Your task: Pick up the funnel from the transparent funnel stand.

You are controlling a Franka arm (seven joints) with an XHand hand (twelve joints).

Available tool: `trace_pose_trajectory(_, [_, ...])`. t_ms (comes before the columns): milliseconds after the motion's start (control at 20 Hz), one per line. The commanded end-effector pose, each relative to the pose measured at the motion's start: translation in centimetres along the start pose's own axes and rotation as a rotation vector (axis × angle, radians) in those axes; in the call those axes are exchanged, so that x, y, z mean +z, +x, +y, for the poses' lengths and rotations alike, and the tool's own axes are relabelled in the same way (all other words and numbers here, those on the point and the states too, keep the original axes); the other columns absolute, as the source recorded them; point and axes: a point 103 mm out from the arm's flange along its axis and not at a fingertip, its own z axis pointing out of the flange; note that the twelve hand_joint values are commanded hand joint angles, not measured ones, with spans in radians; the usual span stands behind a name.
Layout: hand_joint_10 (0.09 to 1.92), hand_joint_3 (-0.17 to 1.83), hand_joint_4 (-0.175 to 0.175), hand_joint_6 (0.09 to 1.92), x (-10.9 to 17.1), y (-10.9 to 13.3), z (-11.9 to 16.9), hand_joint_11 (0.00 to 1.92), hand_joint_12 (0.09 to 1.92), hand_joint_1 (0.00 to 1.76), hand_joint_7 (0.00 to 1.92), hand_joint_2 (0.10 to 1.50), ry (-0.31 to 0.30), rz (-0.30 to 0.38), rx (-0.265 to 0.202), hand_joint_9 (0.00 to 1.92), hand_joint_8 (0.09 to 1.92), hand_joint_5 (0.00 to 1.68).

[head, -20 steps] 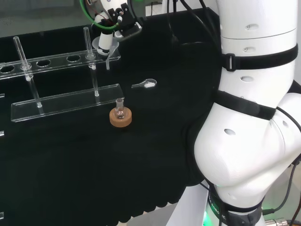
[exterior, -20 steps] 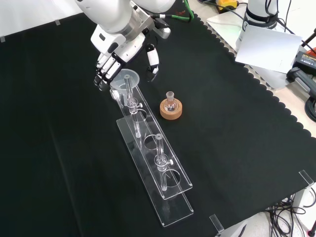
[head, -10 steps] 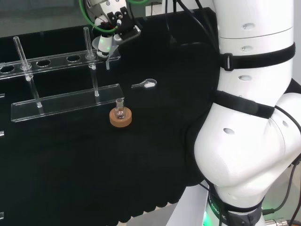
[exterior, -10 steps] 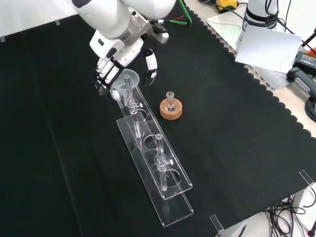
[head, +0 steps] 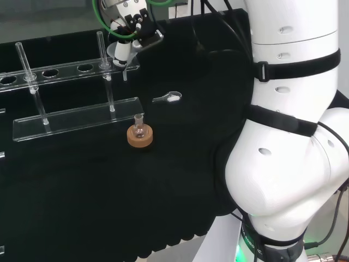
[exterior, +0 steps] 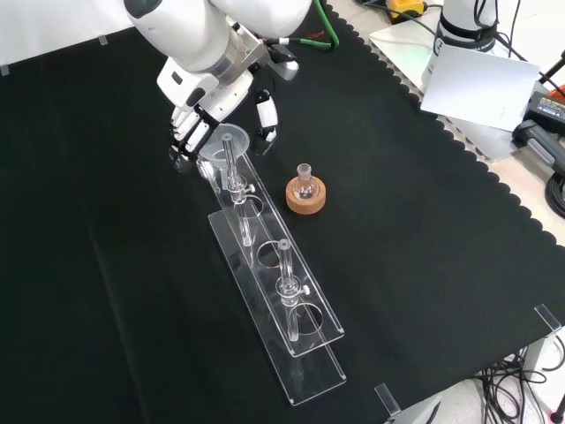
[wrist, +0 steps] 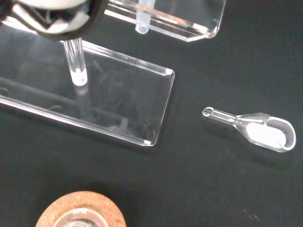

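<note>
Since a second ago the robot hand (exterior: 201, 113) has crept closer over the clear funnel (exterior: 224, 141), which sits upright in the transparent stand (exterior: 274, 265) directly beneath its seemingly half-curled, empty fingers

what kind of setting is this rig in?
Likely a lab bench set up for chemistry-style handling: a clear funnel stand holding a funnel on black cloth, a small flask on a cork ring, and a clear scoop.
</note>
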Motion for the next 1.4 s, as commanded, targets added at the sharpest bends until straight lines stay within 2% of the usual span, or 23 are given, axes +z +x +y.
trace_pose_trajectory(50, [0.77,0.74,0.04,0.09,0.2,0.0,0.2,0.46,1.44,0.83,0.11,0.52,-0.024,-0.009,0.011,0.42,0.71,0.34])
trace_pose_trajectory(400, [0.66,0.73,0.026,0.09,0.5,-0.4,0.3,0.51,1.4,0.85,0.2,0.56,-0.074,-0.025,0.027,0.58,0.71,0.4])
trace_pose_trajectory(600, [0.57,0.68,0.014,0.09,0.2,-0.6,0.0,0.56,1.36,0.86,0.3,0.64,-0.135,-0.045,0.038,0.72,0.7,0.44])
trace_pose_trajectory(800, [0.5,0.64,0.004,0.09,-0.5,-0.4,-0.5,0.64,1.3,0.87,0.45,0.7,-0.178,-0.069,0.056,0.88,0.68,0.6])
trace_pose_trajectory(900, [0.45,0.63,0.008,0.18,-0.9,-0.4,-0.8,0.66,1.27,0.88,0.53,0.72,-0.193,-0.078,0.058,0.95,0.66,0.69])
trace_pose_trajectory(1100, [0.39,0.62,0.012,0.46,-2.0,-0.4,-1.6,0.68,1.25,0.9,0.59,0.73,-0.222,-0.095,0.053,1.01,0.65,0.67])
trace_pose_trajectory(1400, [0.39,0.63,0.02,0.62,-4.1,-0.5,-3.6,0.69,1.24,0.92,0.63,0.73,-0.235,-0.135,0.071,1.04,0.66,0.7])
